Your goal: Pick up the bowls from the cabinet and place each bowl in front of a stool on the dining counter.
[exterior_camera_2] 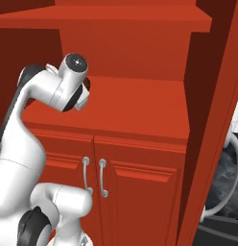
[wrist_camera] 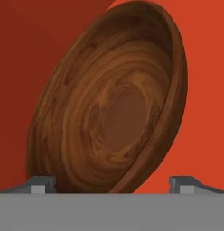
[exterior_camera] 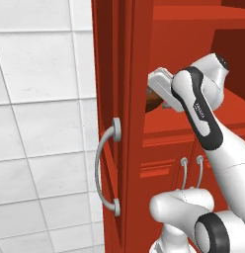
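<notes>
So the white robot arm with the dark joints (exterior_camera: 206, 123) is reaching up into the open red wooden wall cabinet (exterior_camera: 193, 29), hand right over the red middle shelf (exterior_camera_2: 135, 108). From the hand camera, the two grey fingers (wrist_camera: 41, 184) sit wide apart, one at the bottom left, one at the bottom right, and a round glossy brown wooden bowl with grain rings (wrist_camera: 109, 103) fills the space between and above them. The bowl's lower edge drops down between the tips. Whether the tips actually touch it, I can't tell, but they're clearly spread and not clamped on anything.

The bowl looks steeply tilted in that view, though the hand camera rolls with the wrist, so I wouldn't swear to how it really sits on the shelf.

From the left side you only catch a small brown sliver of the bowl (exterior_camera: 153, 101) peeking out left of the wrist, just above the shelf, near the open door's edge. That view also gives you the panelled red door (exterior_camera: 112, 123) swung open with its curved silver bar handle (exterior_camera: 105, 165), and white wall tiles (exterior_camera: 40, 123) further left.

From the right side the wrist blocks the bowl. You do get the lower red cupboards with paired thin handles (exterior_camera_2: 93, 175) under the shelf, plus the upper shelf (exterior_camera_2: 116, 19).
</notes>
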